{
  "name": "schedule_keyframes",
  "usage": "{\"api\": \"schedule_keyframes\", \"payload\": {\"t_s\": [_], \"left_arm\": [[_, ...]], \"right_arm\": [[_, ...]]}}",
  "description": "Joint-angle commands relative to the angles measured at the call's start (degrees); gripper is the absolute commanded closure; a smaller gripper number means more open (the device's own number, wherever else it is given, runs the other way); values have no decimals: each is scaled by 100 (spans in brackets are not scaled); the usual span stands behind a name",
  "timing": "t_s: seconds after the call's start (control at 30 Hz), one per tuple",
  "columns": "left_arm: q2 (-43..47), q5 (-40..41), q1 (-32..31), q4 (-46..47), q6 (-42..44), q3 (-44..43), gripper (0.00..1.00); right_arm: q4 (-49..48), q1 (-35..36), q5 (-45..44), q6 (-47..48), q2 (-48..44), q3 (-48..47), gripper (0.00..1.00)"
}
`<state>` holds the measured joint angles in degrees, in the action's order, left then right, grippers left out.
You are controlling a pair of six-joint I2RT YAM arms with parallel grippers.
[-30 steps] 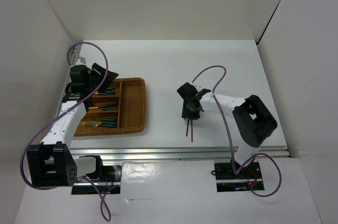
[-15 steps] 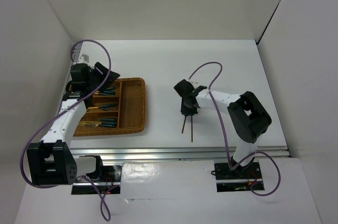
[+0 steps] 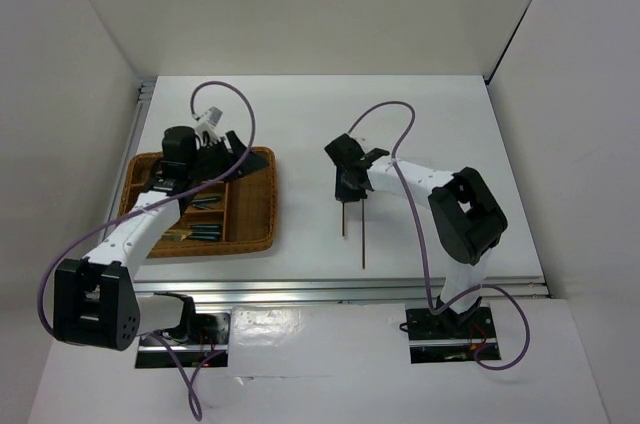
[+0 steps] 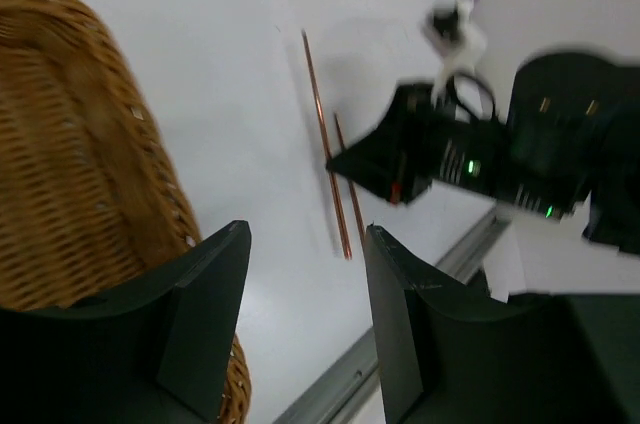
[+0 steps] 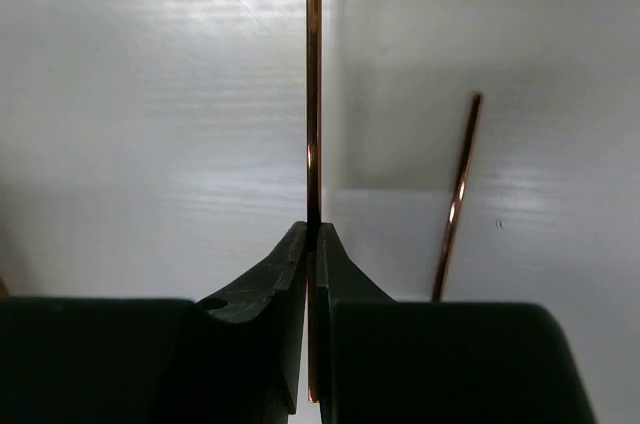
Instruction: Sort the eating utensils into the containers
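Note:
My right gripper (image 3: 347,184) is shut on one thin reddish-brown chopstick (image 3: 344,219), held near its middle; the stick runs straight out between the jaws in the right wrist view (image 5: 313,94). A second chopstick (image 3: 362,244) lies on the white table just to its right, and also shows in the right wrist view (image 5: 458,194). My left gripper (image 3: 218,152) is open and empty over the far right corner of the wicker tray (image 3: 262,234). Teal-handled utensils (image 3: 205,202) lie in the tray's compartments. The left wrist view shows the tray wall (image 4: 70,144) and both chopsticks (image 4: 320,134).
A metal rail (image 3: 340,289) runs along the table's near edge. White walls close in the left, back and right sides. The right arm's purple cable (image 3: 400,134) loops above its wrist. The right gripper's body shows in the left wrist view (image 4: 430,154).
My left gripper has swung right, from the middle of the tray's far edge to its far right corner. My right gripper has moved left and away with one chopstick; the other chopstick stays on the table.

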<state>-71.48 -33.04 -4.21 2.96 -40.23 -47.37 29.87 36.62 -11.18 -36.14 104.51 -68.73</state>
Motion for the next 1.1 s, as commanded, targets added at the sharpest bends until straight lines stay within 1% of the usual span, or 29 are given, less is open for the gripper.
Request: {"api": "schedule_keyframes", "payload": {"t_s": [0.0,0.07,0.1,0.13,0.23,0.3,0.37,0.4,0.47,0.5,0.6,0.73,0.97,1.07], "left_arm": [[-6,-397,-492,398,445,141,37],[-6,-397,-703,337,446,316,37],[-67,-614,-774,415,446,377,37],[-128,-738,-835,651,446,430,37],[-444,-924,-1292,1134,446,536,37],[-690,-749,-1686,1285,393,536,37],[-1145,-678,-1907,1539,253,405,39],[-1296,-573,-2091,1636,183,404,39],[-1578,-379,-2250,1873,-19,404,40],[-1823,-379,-2382,2118,-81,344,40],[-2263,-169,-2541,2235,-152,72,41],[-2563,77,-2787,2182,-99,-220,41],[-2669,324,-2787,2568,-284,-351,41],[-2722,665,-2787,2744,-538,-299,44]], "right_arm": [[-157,-103,11,265,-158,-562,91],[-157,-164,11,265,-159,-755,91],[-157,-225,11,265,-159,-817,91],[-157,-226,11,265,-211,-887,91],[-157,-226,90,265,-212,-1116,91],[-288,-226,299,265,-264,-1195,91],[-349,-226,379,318,-264,-1248,91],[-350,-226,432,318,-264,-1248,91],[-350,-226,432,318,-264,-1300,91],[-350,-226,502,318,-317,-1301,91],[-350,-226,503,257,-370,-1249,93],[-473,-226,564,204,-580,-1091,93],[-526,-226,670,151,-642,-932,93],[-579,-226,731,151,-695,-871,93]]}}
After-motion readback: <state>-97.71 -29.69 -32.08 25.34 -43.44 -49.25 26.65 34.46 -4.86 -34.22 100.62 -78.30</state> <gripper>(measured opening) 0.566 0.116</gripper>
